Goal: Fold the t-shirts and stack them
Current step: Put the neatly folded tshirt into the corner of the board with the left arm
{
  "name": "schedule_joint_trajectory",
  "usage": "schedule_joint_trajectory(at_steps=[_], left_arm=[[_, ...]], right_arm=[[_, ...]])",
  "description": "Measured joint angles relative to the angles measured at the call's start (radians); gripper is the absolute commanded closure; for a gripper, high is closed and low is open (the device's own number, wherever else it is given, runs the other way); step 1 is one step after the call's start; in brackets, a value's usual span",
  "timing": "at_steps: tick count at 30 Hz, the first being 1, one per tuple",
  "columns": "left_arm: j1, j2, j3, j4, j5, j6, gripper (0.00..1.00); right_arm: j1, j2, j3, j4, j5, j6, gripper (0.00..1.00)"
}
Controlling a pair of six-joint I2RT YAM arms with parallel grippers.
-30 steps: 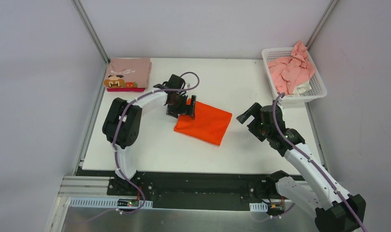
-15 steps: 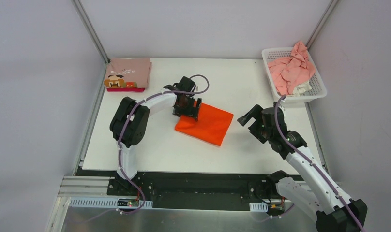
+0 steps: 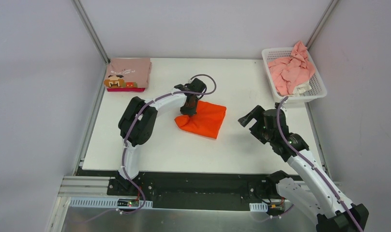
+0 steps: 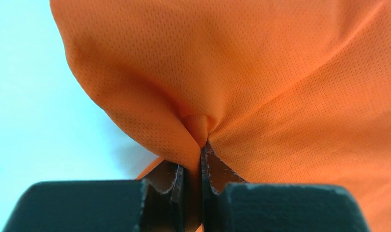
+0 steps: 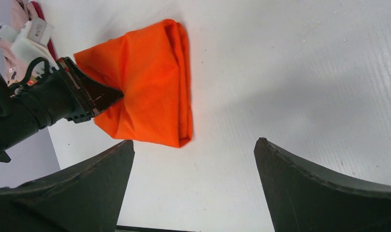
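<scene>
- The orange t-shirt (image 3: pixel 208 121) lies in the middle of the surface (image 3: pixel 184 150), already folded down to a small, slightly lumpy packet.
- The left fingers (image 4: pixel 213 169) are pressed together on a pucker of orange cloth at the packet's far-left edge. The left wrist view shows the fabric gathered into a little nub right where they pinch.
- The right fingers (image 3: pixel 248 117) are spread wide and hold nothing, hovering well to the right of the shirt.
- The stack so far is in the far-left corner: a dusty-pink t-shirt (image 3: pixel 130 71) with the pixel face sits on top of a magenta one (image 3: pixel 128 89).
- My read is that folding on this shirt is basically done and this is the grab for carrying it over to the stack.
- Next move probably calls for a lift with only 1 pinch point, so the packet could sag open. A low drag toward the corner, or support from the right arm, seems safer.
- More light pink shirts (image 3: pixel 290 70) sit crumpled in the basket (image 3: pixel 321 91) at the far right, so there's plenty left to do.
</scene>
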Motion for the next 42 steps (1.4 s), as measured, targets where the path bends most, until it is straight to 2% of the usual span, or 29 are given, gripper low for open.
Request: schedule_joint_trajectory(at_steps=[6,13,24,33,42], left_arm=[[0.06,0.016,0.073,-0.073,-0.306,0.08,1.0],[0.221,0.059,0.237,-0.026,-0.458,0.335,1.0],[0.385,0.177,0.468,0.105,-0.483,0.747,1.0],[0.439,0.189,0.599,0.125,-0.479,0.923,1.0],[0.466,0.189,0.617,0.13,-0.478,0.995,1.0]], right_arm=[[0.0,-0.002,-0.016,-0.001,0.006,-0.008,0.01],[0.0,0.0,-0.037,0.02,0.026,-0.025,0.01],[0.0,0.043,-0.048,0.053,0.08,-0.048,0.01],[0.0,0.08,-0.048,0.07,0.101,-0.053,0.01],[0.0,0.107,-0.048,0.074,0.105,-0.054,0.01]])
